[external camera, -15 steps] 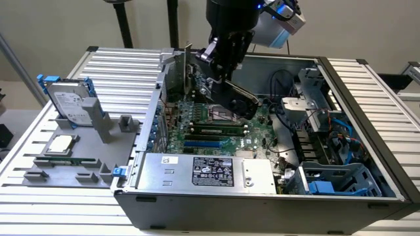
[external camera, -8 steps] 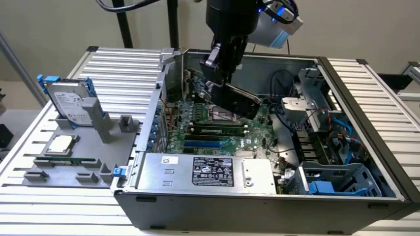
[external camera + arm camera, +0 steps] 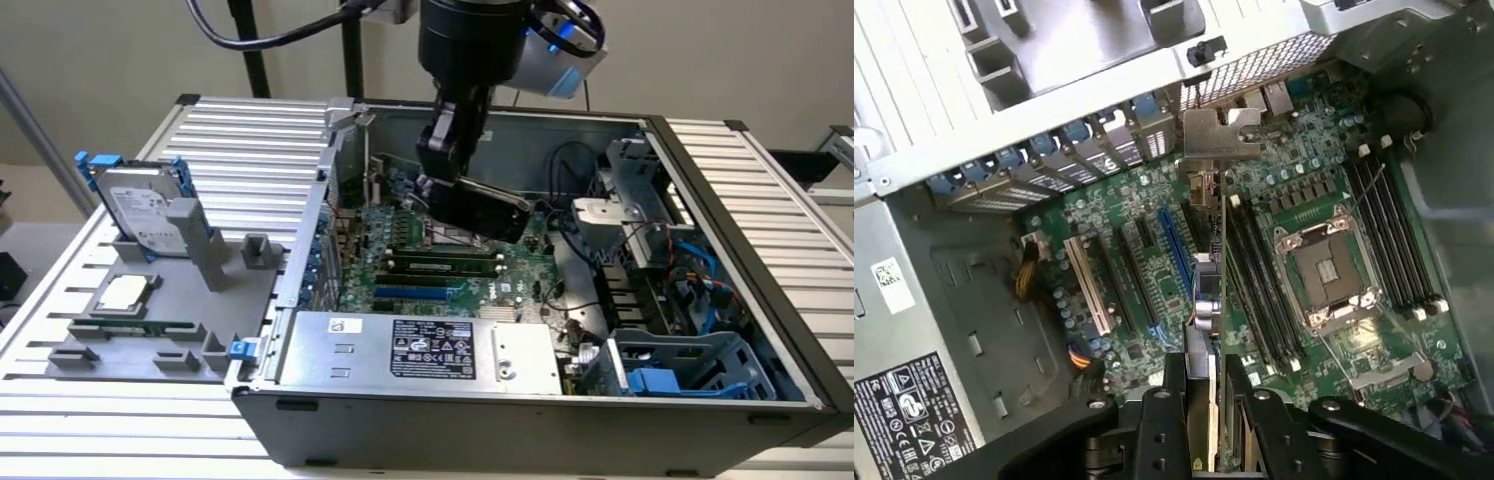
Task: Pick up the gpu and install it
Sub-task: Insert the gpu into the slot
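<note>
GPU gripped and hanging inside the open case, over the motherboard.

Exterior view: the gpu (image 3: 487, 212) presents its black face, tilted, above the green motherboard (image 3: 427, 265) and not seated in any slot. Wrist view: the card (image 3: 1206, 310) runs edge-on and thin, with its silver bracket (image 3: 1219, 135) at the far end by the rear slot openings. The fingers (image 3: 1154, 425) are clamped narrow on both faces. Blue slot (image 3: 1176, 255) lies just beside it, CPU socket (image 3: 1329, 265) on the other side. On the tabletop (image 3: 787, 200), well apart, a grey holder (image 3: 187, 320) carries the hard drive (image 3: 140, 212) and CPU chip (image 3: 123, 293).
</note>
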Robot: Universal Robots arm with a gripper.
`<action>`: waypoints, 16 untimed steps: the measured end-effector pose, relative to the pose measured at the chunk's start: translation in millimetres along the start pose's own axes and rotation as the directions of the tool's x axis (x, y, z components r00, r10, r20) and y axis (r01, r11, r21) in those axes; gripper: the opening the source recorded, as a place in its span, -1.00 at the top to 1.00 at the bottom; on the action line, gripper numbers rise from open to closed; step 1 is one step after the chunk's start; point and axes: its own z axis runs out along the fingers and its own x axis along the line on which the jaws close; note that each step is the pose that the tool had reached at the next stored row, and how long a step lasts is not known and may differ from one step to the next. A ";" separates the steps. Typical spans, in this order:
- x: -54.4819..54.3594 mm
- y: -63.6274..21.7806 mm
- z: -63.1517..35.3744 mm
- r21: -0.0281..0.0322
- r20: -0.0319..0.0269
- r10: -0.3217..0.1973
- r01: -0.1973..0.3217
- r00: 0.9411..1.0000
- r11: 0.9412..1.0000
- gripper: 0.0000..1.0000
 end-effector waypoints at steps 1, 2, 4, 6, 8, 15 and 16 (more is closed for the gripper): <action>0.0 0.0 1.3 0.000 0.000 -0.019 0.019 1.000 1.000 1.00; 0.0 0.0 2.6 0.000 0.000 -0.037 0.037 0.999 0.999 1.00; 0.1 -0.1 5.0 0.000 0.000 -0.072 0.072 0.997 0.997 1.00; 0.1 -0.1 7.5 0.001 -0.001 -0.109 0.109 0.994 0.994 1.00; 0.2 -0.2 9.9 0.001 -0.001 -0.145 0.145 0.989 0.989 1.00; 0.5 0.2 17.6 -0.003 0.016 -0.281 0.281 0.960 0.960 1.00; 0.6 0.5 18.7 -0.003 0.018 -0.293 0.293 0.956 0.956 1.00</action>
